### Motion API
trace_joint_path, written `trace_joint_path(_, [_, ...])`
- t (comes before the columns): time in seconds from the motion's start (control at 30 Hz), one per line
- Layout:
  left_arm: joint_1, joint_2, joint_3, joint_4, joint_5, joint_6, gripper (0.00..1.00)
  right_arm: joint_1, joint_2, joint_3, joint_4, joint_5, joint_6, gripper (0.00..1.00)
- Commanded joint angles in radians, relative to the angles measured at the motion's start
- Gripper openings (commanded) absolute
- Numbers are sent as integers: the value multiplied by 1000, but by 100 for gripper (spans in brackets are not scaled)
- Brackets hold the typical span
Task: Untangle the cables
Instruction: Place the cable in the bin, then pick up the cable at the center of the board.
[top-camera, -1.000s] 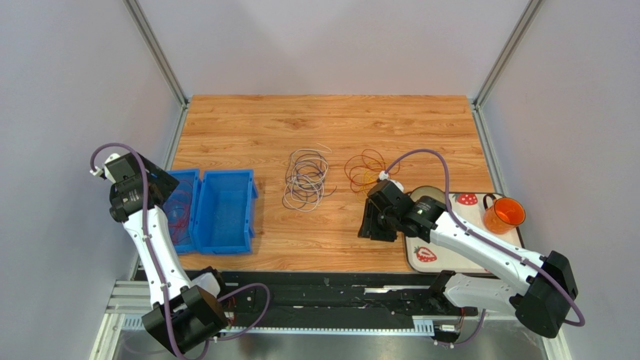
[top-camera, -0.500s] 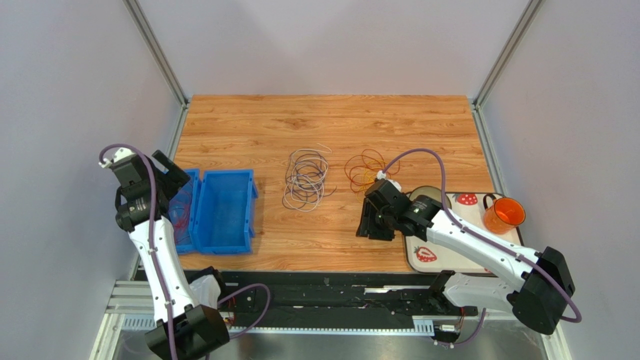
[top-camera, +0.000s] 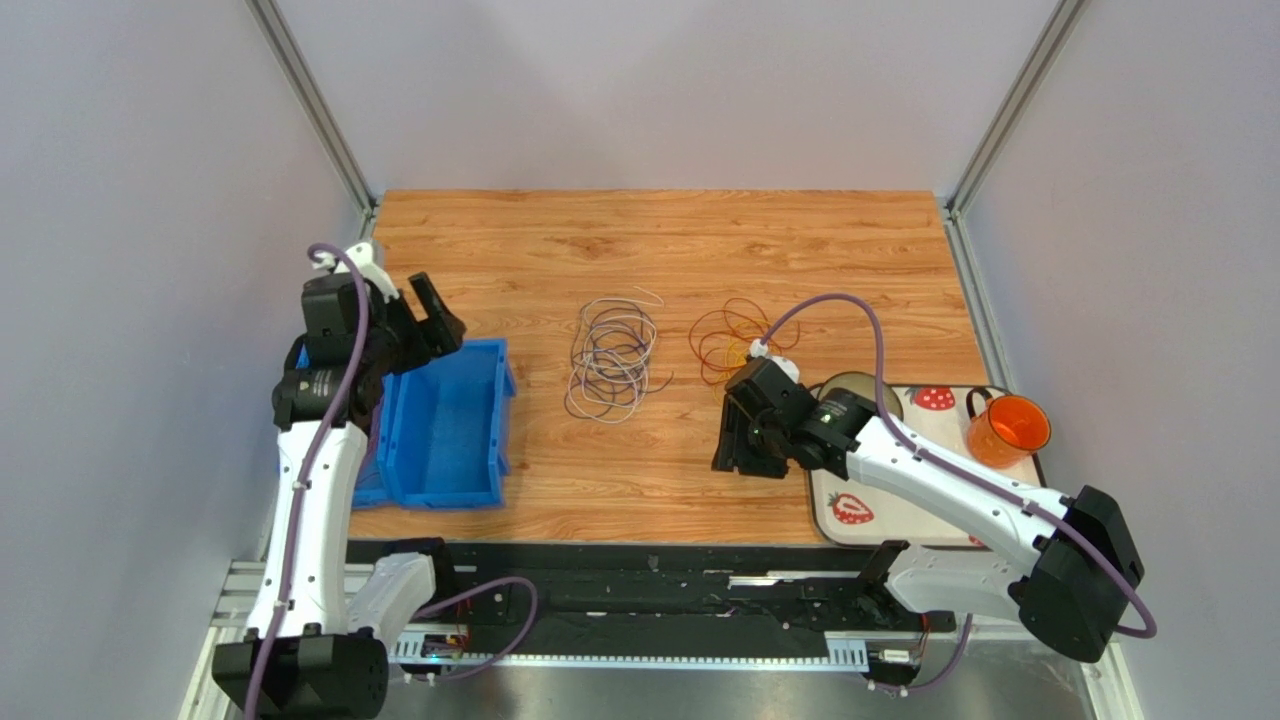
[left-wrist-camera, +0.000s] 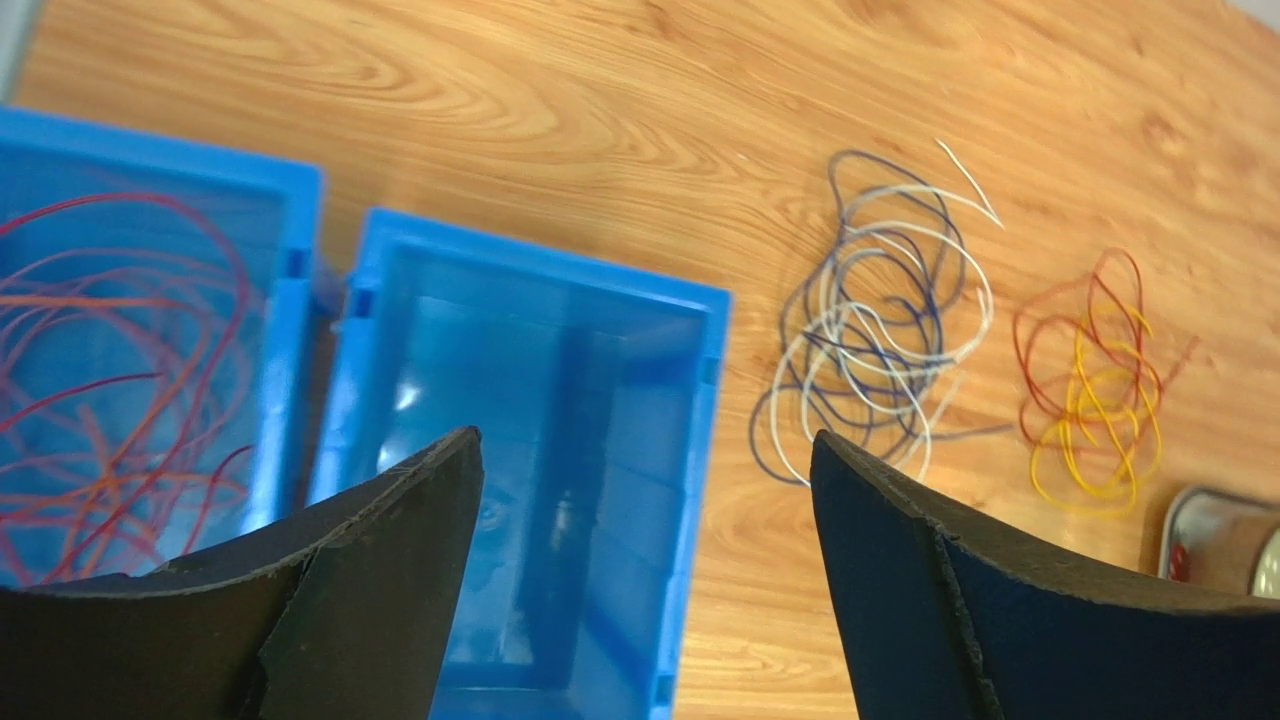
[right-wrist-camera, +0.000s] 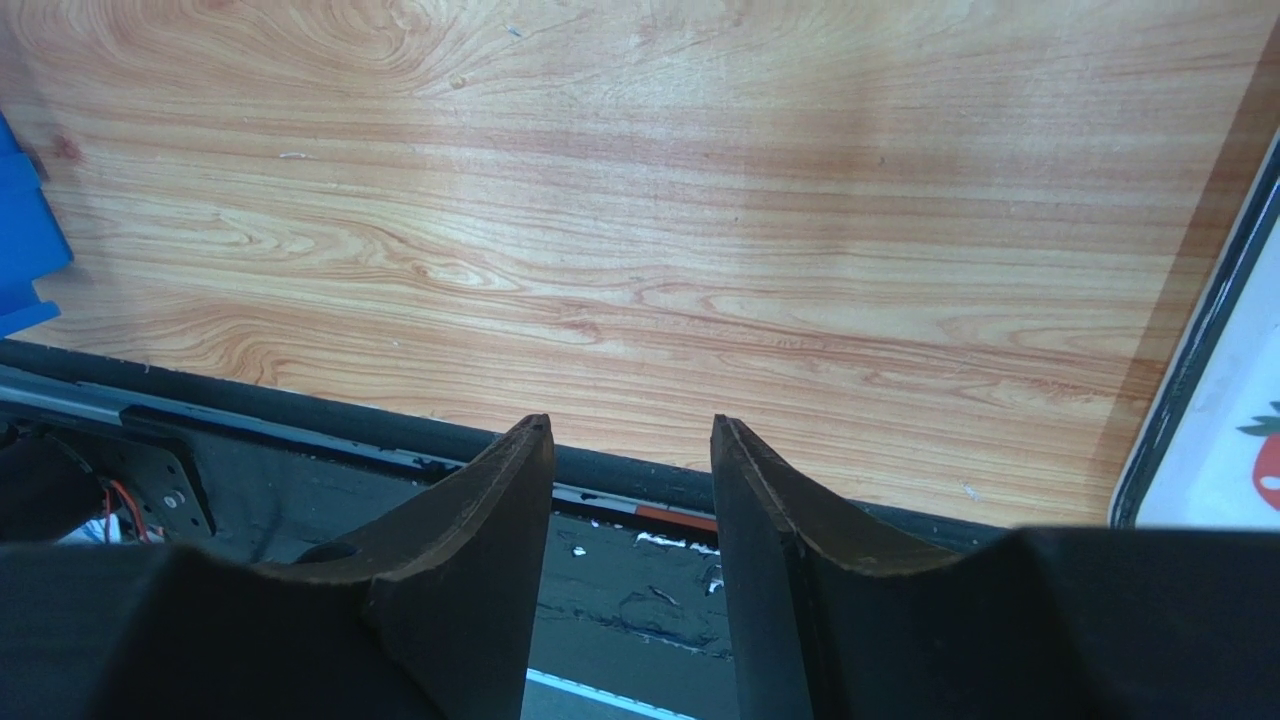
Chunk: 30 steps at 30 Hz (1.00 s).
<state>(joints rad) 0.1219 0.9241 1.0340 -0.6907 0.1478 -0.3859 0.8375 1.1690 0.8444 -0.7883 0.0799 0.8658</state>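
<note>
**Top view.**
- Left gripper (top-camera: 409, 312): fingers spread wide, holding nothing, above the far edge of two blue plastic bins (top-camera: 504, 393) standing side by side.
- Right gripper (top-camera: 747, 446): low over bare wood, just left of a white strawberry-printed tray (top-camera: 944, 438).
- Loose coil of thin white, grey and purple wires (top-camera: 613, 360): flat on the wood-grain table (top-camera: 661, 240), mid-table.
- Loose coil of thin red-orange and yellow wires (top-camera: 729, 342): just right of the first coil and not touching it. Bare wood lies beyond both.
- Orange cup (top-camera: 1008, 431): at the tray's right end.

**Left wrist view.**
- Tangled red wire loops (left-wrist-camera: 120, 360): in the left bin.
- Both table coils: lying past the right bin's rim.

**Right wrist view.**
- Fingers partly apart, nothing between them.
- Black rail (right-wrist-camera: 301, 435): along the table's near edge.
- Tray rim at right, bin corner at left.
</note>
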Motion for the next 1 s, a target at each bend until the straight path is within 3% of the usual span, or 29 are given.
trace_joint_path(0.0, [-108,36,66,45,21,22,88,3,-8,30,38,37,-48,48])
trace_joint_path(0.57, [-560,354,224,115,-145,10,85,-173,70,166,27,8,-206,49])
trace_joint_path(0.97, [-702,613,374,140,-191,10,82,-284,147,217,31,-32,-251,48])
